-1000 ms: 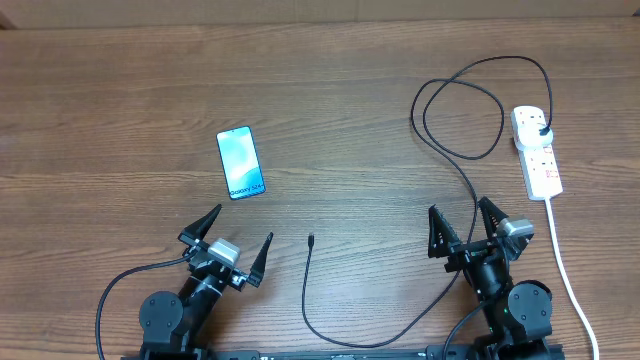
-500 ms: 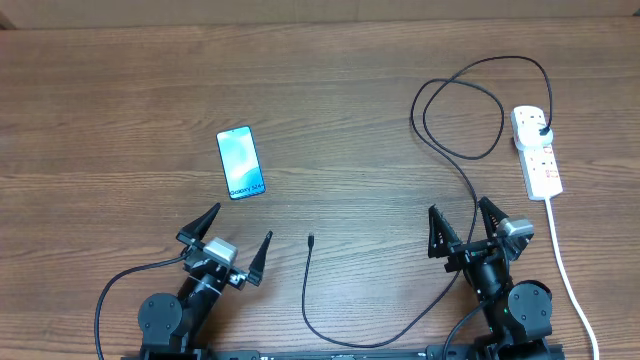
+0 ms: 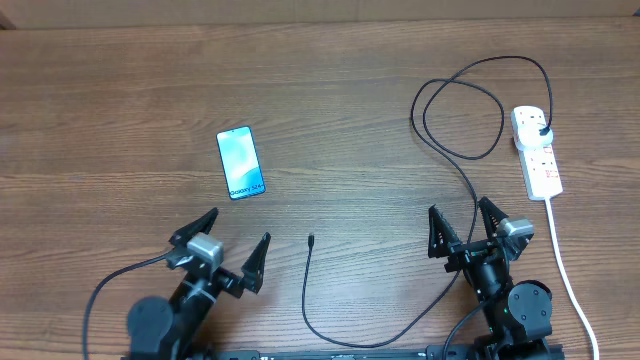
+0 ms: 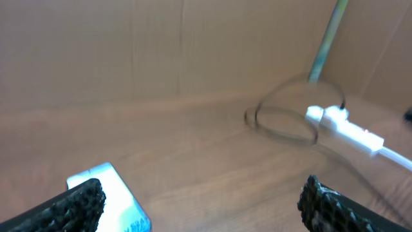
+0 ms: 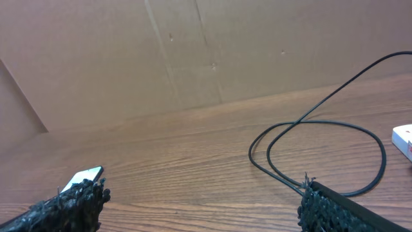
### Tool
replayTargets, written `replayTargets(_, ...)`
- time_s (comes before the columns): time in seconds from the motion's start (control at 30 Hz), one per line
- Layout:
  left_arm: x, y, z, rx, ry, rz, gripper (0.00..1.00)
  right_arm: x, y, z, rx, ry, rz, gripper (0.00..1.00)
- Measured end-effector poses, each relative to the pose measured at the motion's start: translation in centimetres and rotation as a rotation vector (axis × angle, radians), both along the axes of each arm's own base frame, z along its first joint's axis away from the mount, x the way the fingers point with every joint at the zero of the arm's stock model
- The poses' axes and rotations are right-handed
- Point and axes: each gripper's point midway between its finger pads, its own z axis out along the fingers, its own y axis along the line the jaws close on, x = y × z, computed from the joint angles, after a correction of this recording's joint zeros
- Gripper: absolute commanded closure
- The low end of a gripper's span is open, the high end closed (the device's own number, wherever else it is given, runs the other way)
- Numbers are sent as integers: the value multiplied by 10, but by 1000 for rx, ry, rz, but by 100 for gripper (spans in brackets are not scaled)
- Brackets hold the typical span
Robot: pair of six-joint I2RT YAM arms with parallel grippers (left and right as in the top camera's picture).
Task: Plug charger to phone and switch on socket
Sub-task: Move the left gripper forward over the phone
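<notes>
The phone (image 3: 240, 162), its light blue screen up, lies flat on the wooden table at left centre. It also shows in the left wrist view (image 4: 114, 194) and as a small far shape in the right wrist view (image 5: 81, 176). The charger, a thin black cable (image 3: 306, 290), has its connector tip (image 3: 311, 238) loose on the table. It loops at the right (image 5: 322, 129) and ends in a black plug (image 3: 541, 128) seated in the white socket (image 3: 537, 152). My left gripper (image 3: 241, 225) is open just in front of the phone. My right gripper (image 3: 458, 206) is open over the cable, holding nothing.
The socket's thick white cord (image 3: 565, 260) runs down the right side past my right arm. In the blurred left wrist view the socket (image 4: 347, 129) and the cable loop (image 4: 283, 122) lie far off. Cardboard walls stand behind the table.
My left arm has shifted slightly and its wrist has turned a little. The phone, the cable and my right arm have not moved.
</notes>
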Motion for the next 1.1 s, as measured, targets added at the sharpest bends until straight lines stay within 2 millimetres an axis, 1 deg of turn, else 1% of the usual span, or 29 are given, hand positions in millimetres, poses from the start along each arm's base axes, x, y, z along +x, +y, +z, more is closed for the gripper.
replayTargets(0.07,-10,2,21,-8,6,9,0,0,0,0,0,0,0,0)
replayTargets(0.2,-32,9,74,-20,0,42,0,0,0,0,0,0,0,0)
replayTargets(0.23,-35,9,83,-21,2,47,0,0,0,0,-1,1,0,0)
replayTargets(0.27,-40,11,103,-22,-4,57,0,0,0,0,0,0,0,0)
replayTargets(0.37,-48,14,132,-17,66,68,0,0,0,0,0,1,0,0)
replayTargets(0.47,-46,14,164,-9,151,70,0,0,0,-1,0,2,0,0)
replayTargets(0.57,-39,13,190,-1,240,67,0,0,0,-1,0,3,0,0)
replayTargets(0.67,-28,11,209,8,343,60,1,0,0,-1,-1,3,1,0)
replayTargets(0.7,-18,9,215,12,389,57,0,0,0,-1,-1,4,1,0)
replayTargets(0.87,9,1,211,14,566,17,0,0,0,-1,-1,4,1,0)
replayTargets(0.93,18,-5,199,7,646,-13,0,0,0,-1,-1,4,1,0)
replayTargets(0.97,21,-7,189,5,701,-26,0,0,0,-1,-1,4,0,0)
replayTargets(1.1,23,-12,154,2,907,-46,0,0,0,-1,-1,4,0,0)
